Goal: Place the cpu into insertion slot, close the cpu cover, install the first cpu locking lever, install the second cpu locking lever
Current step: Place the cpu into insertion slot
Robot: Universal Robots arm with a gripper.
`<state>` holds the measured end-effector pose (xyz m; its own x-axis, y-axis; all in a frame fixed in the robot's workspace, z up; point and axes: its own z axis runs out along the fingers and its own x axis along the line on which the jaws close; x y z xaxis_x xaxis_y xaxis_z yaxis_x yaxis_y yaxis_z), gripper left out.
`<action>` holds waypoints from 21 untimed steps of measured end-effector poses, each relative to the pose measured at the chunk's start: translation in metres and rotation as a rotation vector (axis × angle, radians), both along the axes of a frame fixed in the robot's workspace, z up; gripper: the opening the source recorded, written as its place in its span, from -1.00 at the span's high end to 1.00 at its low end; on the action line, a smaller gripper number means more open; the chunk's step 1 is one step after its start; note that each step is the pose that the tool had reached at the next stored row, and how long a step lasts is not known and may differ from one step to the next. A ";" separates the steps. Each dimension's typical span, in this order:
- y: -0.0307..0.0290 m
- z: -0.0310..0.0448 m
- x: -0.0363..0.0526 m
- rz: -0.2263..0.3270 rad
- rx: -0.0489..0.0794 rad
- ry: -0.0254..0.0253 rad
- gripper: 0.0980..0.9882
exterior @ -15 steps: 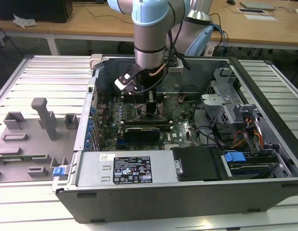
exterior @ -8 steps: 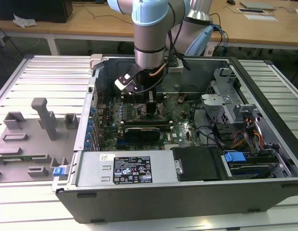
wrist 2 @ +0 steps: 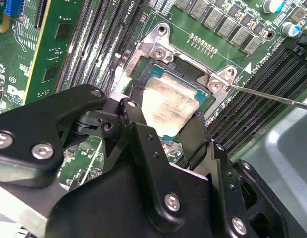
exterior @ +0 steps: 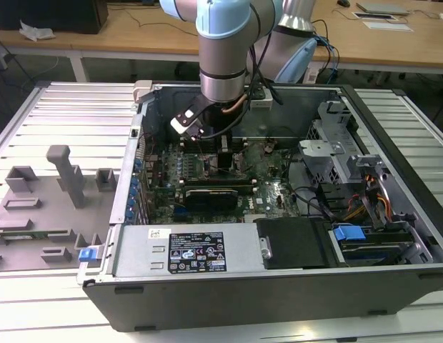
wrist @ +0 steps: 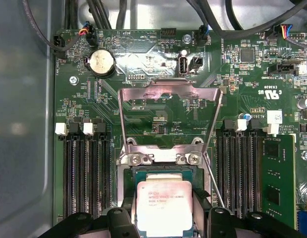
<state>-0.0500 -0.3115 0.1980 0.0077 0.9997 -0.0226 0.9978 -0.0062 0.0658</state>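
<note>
**Item: cpu lying over insertion slot, cover raised**

Exterior view. A slatted metal table (exterior: 57, 107) is carrying an open computer case (exterior: 279, 286). Grey fixtures (exterior: 68, 171) are lying on the table toward the exterior view's left. Wooden desks (exterior: 136, 36) are standing behind. The arm (exterior: 223, 64) is pointing straight down into the case, its wrist end hanging over the green motherboard (exterior: 275, 186).

Second wrist view. The gripper (wrist 2: 163, 116) is holding still with its two black fingers (wrist 2: 129, 106) open on either side of the cpu (wrist 2: 171, 104), not closed on it. The cpu is lying between the fingers, directly over the insertion slot (wrist 2: 158, 49). Whether it is fully seated cannot be told. A thin metal locking lever (wrist 2: 272, 96) is running out from the slot's corner across the memory sockets.

First wrist view. The cpu (wrist: 163, 206) is showing its silvery top between the fingers (wrist: 119, 215), within the slot's metal border (wrist: 143, 158). The cpu cover (wrist: 168, 94) is standing open, hinged at the slot's far edge and tilted away from the chip, not touching it. The lever (wrist: 213, 183) is lying just beside the slot.
</note>
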 end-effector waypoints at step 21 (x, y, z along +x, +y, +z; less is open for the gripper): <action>0.0001 0.0093 0.0000 0.000 -0.035 0.0010 -0.16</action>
<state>-0.0500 -0.3114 0.2073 0.0077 0.9983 -0.0576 0.9979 -0.0039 0.0650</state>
